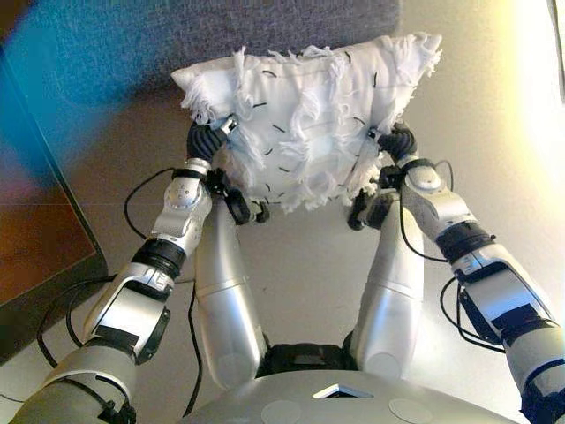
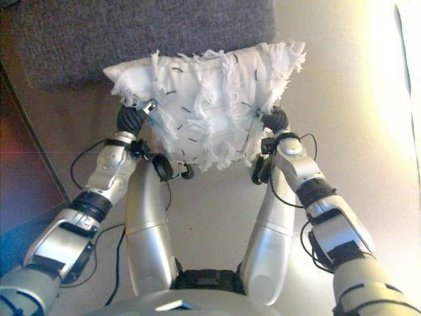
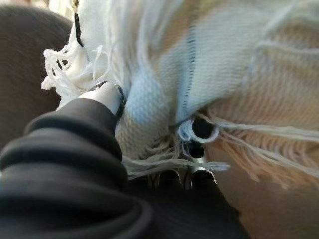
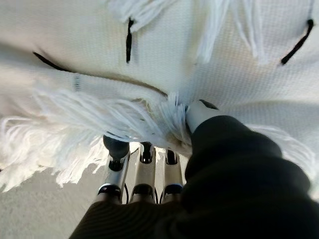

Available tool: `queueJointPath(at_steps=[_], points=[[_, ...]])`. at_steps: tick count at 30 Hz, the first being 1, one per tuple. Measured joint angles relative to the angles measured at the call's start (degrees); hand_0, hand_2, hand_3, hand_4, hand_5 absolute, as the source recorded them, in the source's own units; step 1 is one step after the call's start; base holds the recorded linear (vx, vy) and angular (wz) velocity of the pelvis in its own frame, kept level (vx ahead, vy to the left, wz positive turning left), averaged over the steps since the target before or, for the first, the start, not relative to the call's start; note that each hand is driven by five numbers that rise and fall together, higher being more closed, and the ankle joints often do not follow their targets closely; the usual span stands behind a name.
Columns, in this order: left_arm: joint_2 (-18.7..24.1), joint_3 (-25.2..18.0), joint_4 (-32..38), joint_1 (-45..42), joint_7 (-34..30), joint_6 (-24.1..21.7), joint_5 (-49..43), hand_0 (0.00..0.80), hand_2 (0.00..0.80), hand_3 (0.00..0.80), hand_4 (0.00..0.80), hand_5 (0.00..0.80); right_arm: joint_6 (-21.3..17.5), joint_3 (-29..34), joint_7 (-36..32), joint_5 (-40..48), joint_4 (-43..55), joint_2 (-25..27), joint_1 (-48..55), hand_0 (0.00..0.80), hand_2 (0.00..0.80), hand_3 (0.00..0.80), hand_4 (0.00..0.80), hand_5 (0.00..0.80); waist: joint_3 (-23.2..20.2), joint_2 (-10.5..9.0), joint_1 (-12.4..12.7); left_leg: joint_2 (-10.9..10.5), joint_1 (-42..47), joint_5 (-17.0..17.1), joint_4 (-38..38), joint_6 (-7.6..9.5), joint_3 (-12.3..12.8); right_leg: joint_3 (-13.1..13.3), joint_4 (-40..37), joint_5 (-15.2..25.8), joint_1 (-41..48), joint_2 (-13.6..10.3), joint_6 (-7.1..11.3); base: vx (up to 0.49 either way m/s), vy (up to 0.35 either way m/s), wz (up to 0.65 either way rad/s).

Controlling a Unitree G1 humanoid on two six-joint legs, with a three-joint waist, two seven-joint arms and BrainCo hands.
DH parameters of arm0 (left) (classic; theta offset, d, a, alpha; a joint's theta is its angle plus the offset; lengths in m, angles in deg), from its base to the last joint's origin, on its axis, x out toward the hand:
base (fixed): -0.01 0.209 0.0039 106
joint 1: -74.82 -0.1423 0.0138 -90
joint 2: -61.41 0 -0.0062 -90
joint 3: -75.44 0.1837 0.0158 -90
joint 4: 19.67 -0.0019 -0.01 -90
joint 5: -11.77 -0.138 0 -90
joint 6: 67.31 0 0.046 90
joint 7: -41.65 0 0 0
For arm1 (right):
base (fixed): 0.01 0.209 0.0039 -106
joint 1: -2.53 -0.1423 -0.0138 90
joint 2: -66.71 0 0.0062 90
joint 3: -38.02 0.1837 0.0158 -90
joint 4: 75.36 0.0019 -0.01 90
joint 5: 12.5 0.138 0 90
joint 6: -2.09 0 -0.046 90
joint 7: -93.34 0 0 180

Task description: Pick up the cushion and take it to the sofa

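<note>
A white cushion (image 1: 309,124) with long fringes and short black threads hangs between my two hands, its far edge over the front of the grey sofa (image 1: 265,26). My left hand (image 1: 207,141) grips the cushion's near left edge. In the left wrist view its thumb (image 3: 107,94) lies on the fabric (image 3: 224,59), with the fingers beneath. My right hand (image 1: 399,141) grips the near right edge. In the right wrist view its thumb (image 4: 199,112) presses on top and its fingers (image 4: 144,174) reach under the fringe (image 4: 75,119).
A dark wooden piece of furniture (image 1: 35,230) stands at the left, close to my left arm. Beige floor (image 1: 300,265) lies below the cushion. A bright white edge (image 1: 552,53) shows at the far right.
</note>
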Motion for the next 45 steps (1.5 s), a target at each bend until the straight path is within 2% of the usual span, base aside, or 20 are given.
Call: queueJointPath(at_steps=[2,4,7,12,15,19,23,25,26,28,30,34,37,42,44,45], points=[[-0.2,0.0,0.1,-0.1,1.0,0.0,-1.6,0.8,0.8,0.8,0.8,0.8,-0.9,0.8,0.0,-0.3,0.4,-0.4,1.4,0.8,0.8,0.8,0.8,0.8,0.1,-0.33,-0.4,-0.5,3.6,1.5,-4.4,-0.26,0.8,-0.4,-4.4,1.7,3.3,0.6,0.02,0.046,-0.029,-0.09],[0.0,-0.1,0.2,-0.1,1.5,0.0,-1.6,0.8,0.8,0.8,0.8,0.8,-1.5,1.0,0.0,-0.5,1.6,-1.2,3.2,0.8,0.8,0.8,0.8,0.8,0.0,-1.33,-0.9,-1.6,8.7,2.8,-9.0,-1.48,0.8,-0.5,-8.8,3.3,7.6,1.1,0.13,0.081,-0.034,-0.21],[-1.2,-2.1,1.5,-0.1,1.5,0.0,-1.6,0.8,0.8,0.8,0.8,0.8,-2.0,2.7,0.4,-2.0,6.4,-1.6,7.3,0.8,0.8,0.8,0.8,0.8,0.0,-1.76,-1.3,-3.0,17.6,4.5,-16.3,-2.55,0.7,-1.3,-16.0,5.5,16.2,1.8,0.5,0.15,-0.074,-0.14],[-1.7,-5.1,7.9,-0.2,1.0,-0.1,-1.4,0.8,0.8,0.8,0.8,0.8,-4.6,6.5,0.4,-2.4,14.5,-1.9,12.5,0.8,0.8,0.8,0.8,0.8,-0.7,-3.23,-1.4,-5.3,30.2,8.4,-28.1,-4.28,0.2,-3.4,-24.9,7.7,27.9,2.0,0.91,0.083,-0.069,0.03],[-2.0,-6.7,9.5,-0.3,0.8,0.4,-1.4,0.8,0.8,0.8,0.8,0.8,-4.7,8.2,-0.1,-3.2,16.0,-2.0,12.7,0.8,0.8,0.8,0.8,0.8,-0.8,-3.42,-1.3,-5.7,35.7,10.8,-34.5,-4.83,0.2,-4.9,-30.3,9.3,33.3,2.8,0.9,0.109,-0.095,0.04],[-1.7,-7.8,9.9,-0.6,0.9,3.7,-1.4,0.8,0.8,0.8,0.8,0.8,-4.6,8.7,-1.0,-3.5,16.7,-2.0,13.7,0.8,0.8,0.8,0.8,0.8,-1.1,-3.52,-0.9,-6.1,44.4,13.9,-43.0,-5.62,0.6,-6.2,-37.7,11.2,42.0,4.3,1.17,0.156,-0.124,0.04],[-1.5,-9.5,12.3,-4.0,0.9,6.8,-1.4,0.8,0.8,0.8,0.8,0.8,-4.1,8.7,-2.8,-3.2,17.8,-2.4,16.0,0.8,0.8,0.8,0.8,0.8,-2.2,-3.48,-1.0,-5.9,54.4,15.1,-50.0,-6.66,0.4,-7.2,-45.1,12.6,52.4,6.5,1.61,0.218,-0.136,-0.03],[-1.6,-9.9,14.2,-7.0,0.9,8.0,-1.5,0.8,0.8,0.8,0.8,0.8,-3.3,8.7,-3.5,-3.2,17.9,-2.5,17.5,0.8,0.8,0.8,0.8,0.8,-6.1,-3.47,-1.0,-6.0,56.1,15.0,-52.1,-6.69,-0.4,-7.5,-47.4,12.8,54.3,7.1,1.81,0.319,-0.078,-0.02],[-1.8,-10.1,14.9,-7.9,0.9,8.8,-1.4,0.8,0.8,0.8,0.8,0.8,-2.3,8.7,-3.5,-3.2,17.9,-2.4,17.6,0.8,0.8,0.8,0.8,0.8,-6.7,-3.51,-1.0,-6.4,58.0,15.0,-53.0,-6.72,-0.8,-7.5,-48.9,12.9,56.6,7.4,1.99,0.336,-0.039,0.02],[-2.8,-11.3,16.6,-10.4,1.0,10.8,-1.4,0.8,0.8,0.8,0.8,0.8,-0.1,8.7,-3.5,-3.2,18.3,-2.6,18.3,0.8,0.8,0.8,0.8,0.8,-8.5,-3.46,-0.9,-6.5,61.5,15.0,-54.5,-6.8,-0.8,-7.5,-51.4,13.0,60.6,7.8,2.26,0.265,-0.01,0.08],[-3.7,-11.4,17.2,-13.0,1.4,12.4,-1.4,0.8,0.8,0.8,0.8,0.8,1.1,8.7,-3.5,-3.2,18.5,-2.8,20.1,0.8,0.8,0.8,0.8,0.8,-12.4,-3.39,-0.8,-6.8,63.5,15.0,-56.1,-6.8,-0.9,-7.6,-53.9,13.2,63.4,8.0,2.64,0.157,0.049,0.11],[-4.4,-12.4,17.9,-18.2,1.3,14.8,-1.5,0.8,0.8,0.8,0.8,0.8,2.1,8.6,-3.4,-2.4,18.5,-5.1,23.3,0.8,0.8,0.8,0.8,0.8,-18.8,-3.4,-0.9,-7.9,69.1,15.4,-61.2,-7.48,0.0,-7.6,-58.0,13.9,68.3,7.9,3.68,0.105,0.14,-0.01],[-4.2,-12.8,17.9,-19.2,1.3,15.8,-1.5,0.8,0.8,0.8,0.8,0.8,2.3,8.6,-3.4,0.4,18.5,-7.0,25.2,0.8,0.8,0.8,0.8,0.8,-22.1,-3.73,-1.0,-8.7,69.7,15.5,-62.1,-7.42,0.5,-7.6,-58.8,14.2,68.8,7.2,4.13,0.078,0.198,-0.03],[-2.1,-12.9,17.5,-19.0,1.2,17.1,-1.5,0.8,0.8,0.8,0.8,0.8,3.2,8.1,-2.9,1.3,17.8,-9.1,25.9,0.8,0.8,0.8,0.8,0.8,-23.7,-3.93,-0.9,-9.8,70.9,15.6,-62.4,-7.01,0.7,-7.6,-58.2,14.5,69.6,6.0,4.55,0.064,0.182,0.01],[-2.1,-12.6,15.7,-18.1,0.7,17.3,-1.5,0.8,0.8,0.8,0.8,0.8,3.2,7.8,-2.1,1.1,16.5,-9.4,25.7,0.8,0.8,0.8,0.8,0.8,-23.8,-3.98,-0.8,-10.5,70.6,14.9,-61.3,-5.94,0.7,-7.7,-55.9,14.4,69.2,5.1,4.57,0.023,0.187,0.06],[-2.4,-11.7,13.6,-17.0,0.4,17.4,-1.5,0.8,0.8,0.8,0.8,0.8,3.0,7.5,-1.6,1.0,15.4,-9.1,25.6,0.8,0.8,0.8,0.8,0.8,-23.8,-3.54,-0.9,-10.7,70.2,14.1,-60.5,-5.33,0.5,-7.6,-52.2,14.4,67.8,4.5,4.57,0.004,0.173,0.15]])
